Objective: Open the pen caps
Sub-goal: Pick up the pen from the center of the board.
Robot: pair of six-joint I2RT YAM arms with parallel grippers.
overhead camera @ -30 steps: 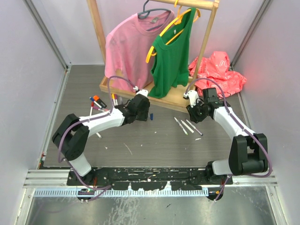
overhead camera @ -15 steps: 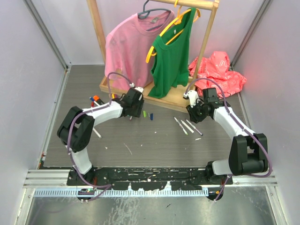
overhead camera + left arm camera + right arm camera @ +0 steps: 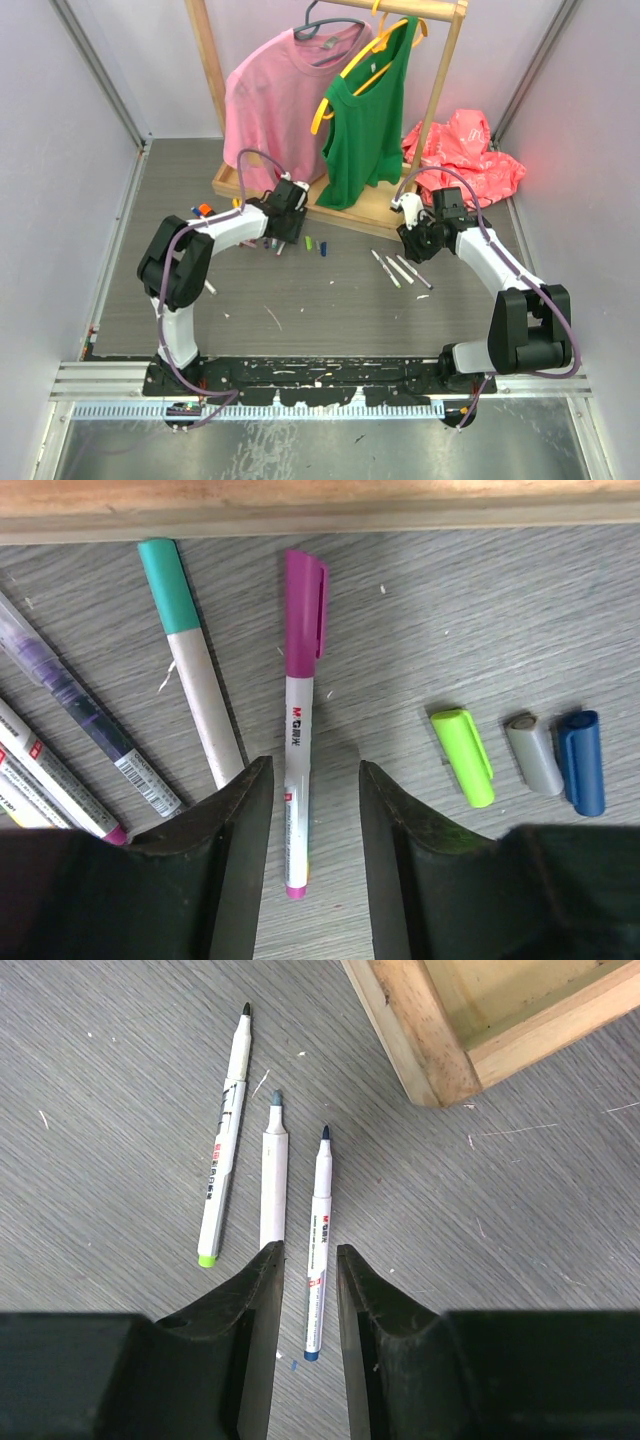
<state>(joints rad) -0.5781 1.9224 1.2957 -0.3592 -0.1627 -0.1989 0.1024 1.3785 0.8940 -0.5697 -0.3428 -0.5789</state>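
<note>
My left gripper (image 3: 312,770) is open and empty above a white marker (image 3: 296,740) with a purple cap (image 3: 303,610) on it; the marker lies on the floor between the fingers. A teal-capped marker (image 3: 170,585) lies to its left. Loose green (image 3: 463,757), grey (image 3: 533,755) and blue (image 3: 581,763) pen caps lie to the right. My right gripper (image 3: 307,1255) is open and empty over three uncapped markers; the blue one (image 3: 318,1230) lies between its fingers. In the top view the left gripper (image 3: 285,232) is by the rack base and the right gripper (image 3: 412,240) is at the right.
A wooden clothes rack base (image 3: 350,205) with a pink shirt (image 3: 280,100) and a green top (image 3: 370,110) stands just behind both grippers. Several more capped markers (image 3: 205,212) lie at the left. A red bag (image 3: 465,150) lies at the back right.
My left arm has shifted a little left and back, to the purple-capped marker beside the loose caps. The green cap now shows on the floor. The right arm has not moved.
</note>
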